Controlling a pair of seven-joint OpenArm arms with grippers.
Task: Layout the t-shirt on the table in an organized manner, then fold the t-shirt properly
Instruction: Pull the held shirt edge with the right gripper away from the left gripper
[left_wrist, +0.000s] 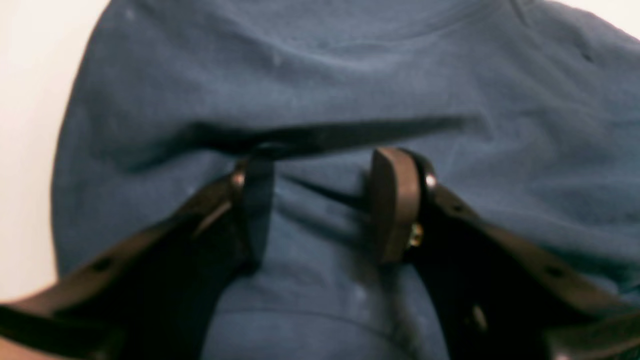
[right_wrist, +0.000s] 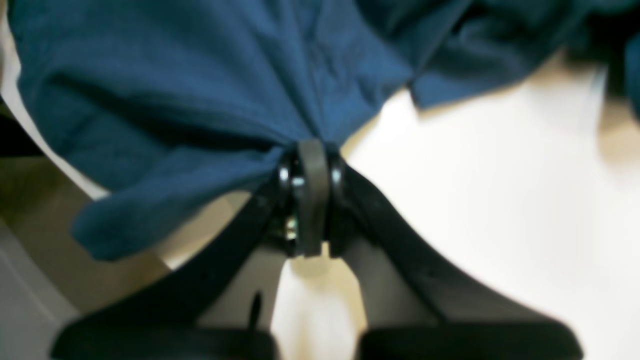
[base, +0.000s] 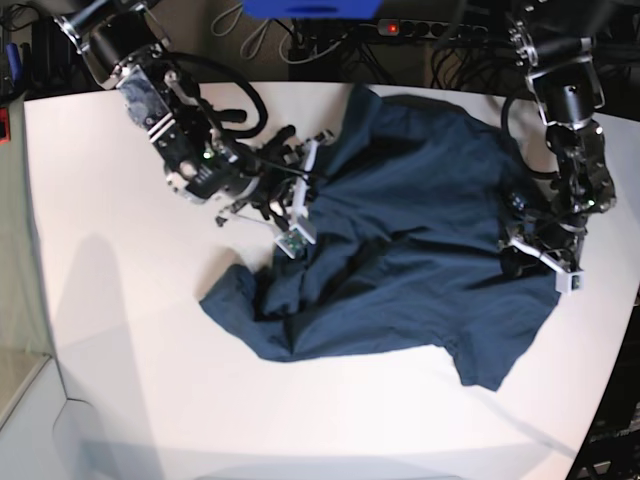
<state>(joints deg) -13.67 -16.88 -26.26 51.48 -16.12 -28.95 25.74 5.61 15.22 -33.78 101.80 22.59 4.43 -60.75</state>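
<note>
The soft, limp t-shirt is pinched by the closed right tool, while the left tool is held open over it, best gripped at hems.

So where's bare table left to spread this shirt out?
Bare table lies between the t-shirt and the near and left edges. It is crowded along the far edge, where both arms stand: right gripper clamps cloth, left gripper hangs open over it.

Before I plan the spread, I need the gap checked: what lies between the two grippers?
Only the t-shirt, rumpled on the table; the base view shows cloth running from the right gripper to the left gripper.
</note>
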